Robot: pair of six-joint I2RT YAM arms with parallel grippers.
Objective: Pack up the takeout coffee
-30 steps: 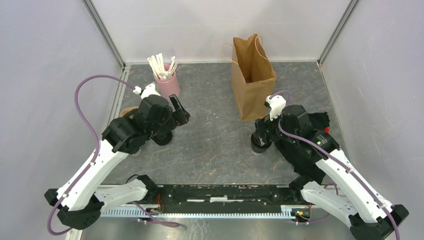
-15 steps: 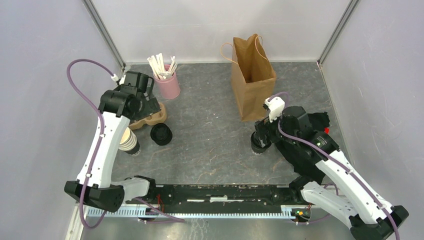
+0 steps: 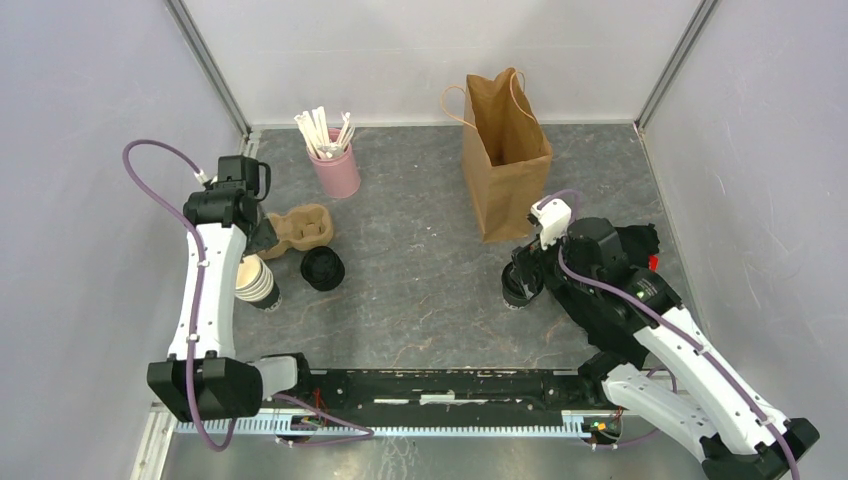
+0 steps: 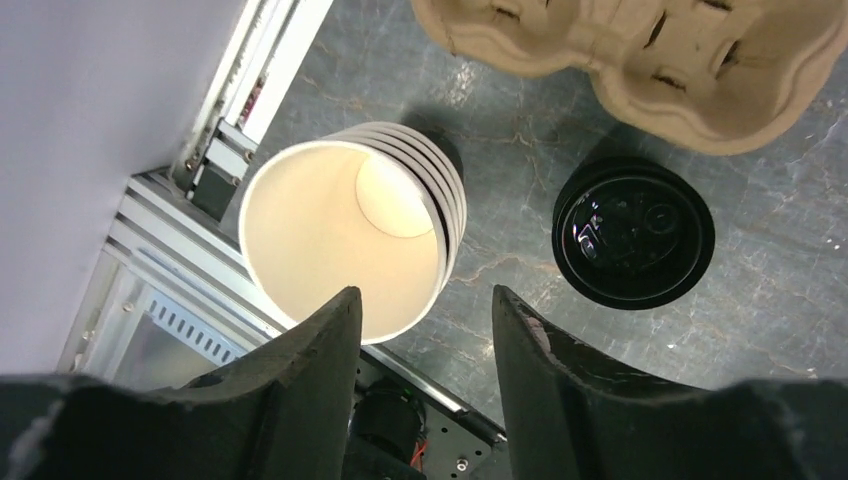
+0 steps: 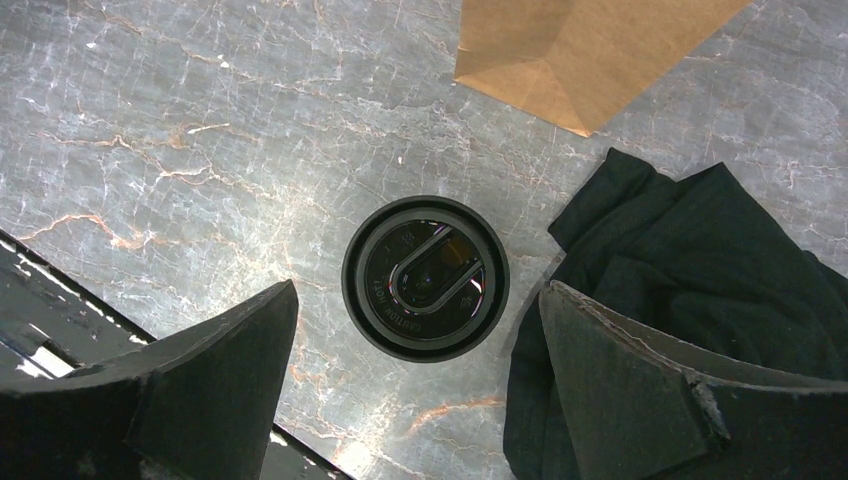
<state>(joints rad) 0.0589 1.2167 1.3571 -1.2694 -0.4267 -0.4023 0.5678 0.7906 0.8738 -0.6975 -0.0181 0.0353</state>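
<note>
Moved: left arm has swung out to the wall, and the left gripper [image 4: 425, 300] hangs over the stack of empty cups [image 4: 345, 245], fingers partly apart, holding nothing.
Right gripper [image 5: 418, 290]: fingers wide, straddling the lidded coffee cup [image 5: 425, 277] on the table, probably lining up a grab.
Paper bag [image 3: 507, 160]: upright, just beyond.

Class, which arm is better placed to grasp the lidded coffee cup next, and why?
Right: the right pincer hangs open, centred over the lidded cup beside the paper bag. The left pincer hovers over the unlidded cup stack.

The grey table [image 3: 420, 300] bears a bag [image 3: 507, 170], pink cup [image 3: 337, 172], carrier [image 3: 303, 228], stacked cups [image 3: 258, 283], lid [image 3: 323, 268], lidded cup [image 5: 425, 277] and cloth [image 5: 690, 260].
</note>
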